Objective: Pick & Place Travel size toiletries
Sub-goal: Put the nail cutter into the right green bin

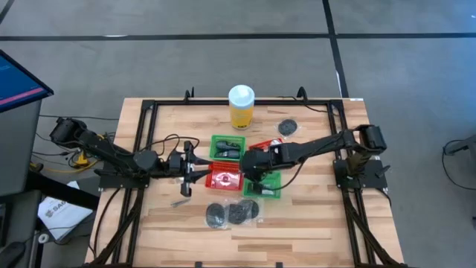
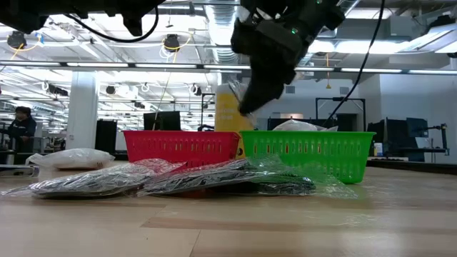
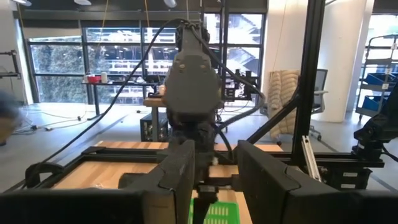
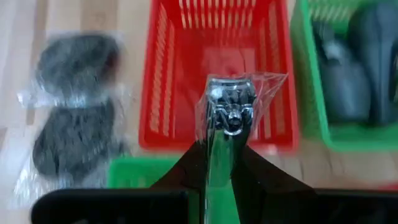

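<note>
The right end effector (image 4: 222, 146) is pinched on a slim silvery nail clipper sealed in a clear crinkly packet (image 4: 229, 109) and holds it above the red square mesh basket (image 4: 163, 81) near the middle of the surface. The grip takes only the clipper's near end, so the piece could pivot or slide out between the fingers. If that happens while it hangs so close to the basket's near wall, it may strike the rim and fall onto the wood or into the neighbouring green mesh basket (image 1: 268, 186).

The loose film around the clipper could also cling to a finger at release and drag the piece off target.

The left end effector (image 1: 189, 170) waits just beside the red basket's left side, its fingers set apart on nothing. It crowds that side and could be bumped by a wide swing.

A second green mesh basket (image 1: 227, 146) stands toward the far edge, with dark items in it. Three flat black round discs in clear packets (image 1: 232, 213) lie toward the near edge. A tall yellow bottle with a white cap (image 1: 241, 106) stands by the far edge, and another dark disc (image 1: 288, 127) lies to its right, well clear of the drop.
</note>
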Controlling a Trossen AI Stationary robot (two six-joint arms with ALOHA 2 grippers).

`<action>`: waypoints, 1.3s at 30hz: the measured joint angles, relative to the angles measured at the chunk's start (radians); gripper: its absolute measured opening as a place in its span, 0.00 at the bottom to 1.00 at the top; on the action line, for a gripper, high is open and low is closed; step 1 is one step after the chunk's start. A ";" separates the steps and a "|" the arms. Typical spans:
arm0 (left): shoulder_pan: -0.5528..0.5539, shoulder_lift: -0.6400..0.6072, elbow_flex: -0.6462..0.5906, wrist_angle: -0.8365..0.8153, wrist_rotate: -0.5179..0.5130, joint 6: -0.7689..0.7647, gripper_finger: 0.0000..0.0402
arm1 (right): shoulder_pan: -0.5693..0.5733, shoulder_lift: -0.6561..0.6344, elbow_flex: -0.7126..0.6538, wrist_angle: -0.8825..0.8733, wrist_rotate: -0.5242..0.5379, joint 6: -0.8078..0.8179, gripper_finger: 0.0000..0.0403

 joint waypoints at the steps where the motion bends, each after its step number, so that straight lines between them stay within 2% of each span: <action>1: 0.000 0.000 0.000 0.000 -0.005 0.004 0.28 | -0.004 -0.006 0.001 -0.048 -0.005 0.007 0.10; 3: 0.000 0.000 0.000 0.001 -0.019 0.008 0.28 | 0.002 -0.021 -0.004 -0.165 -0.008 0.018 0.10; 7: 0.001 0.000 0.000 0.002 -0.044 0.028 0.28 | 0.008 -0.038 -0.003 -0.289 -0.060 0.045 0.10; 11: 0.000 0.000 0.000 -0.001 -0.055 0.031 0.28 | 0.010 -0.038 -0.002 -0.335 -0.087 0.077 0.10; 17: 0.000 0.001 0.000 -0.012 -0.058 0.031 0.28 | 0.023 -0.038 -0.002 -0.356 -0.091 0.134 0.10; 25: 0.000 0.001 0.000 -0.018 -0.066 0.031 0.28 | 0.031 -0.038 -0.002 -0.360 -0.089 0.141 0.25; 32: 0.031 0.001 0.000 -0.018 -0.066 0.056 0.28 | 0.028 -0.038 -0.002 -0.361 -0.088 0.141 0.30; 39: 0.045 0.001 0.000 -0.148 -0.067 -0.030 0.28 | 0.028 -0.052 0.000 -0.345 -0.084 0.116 0.30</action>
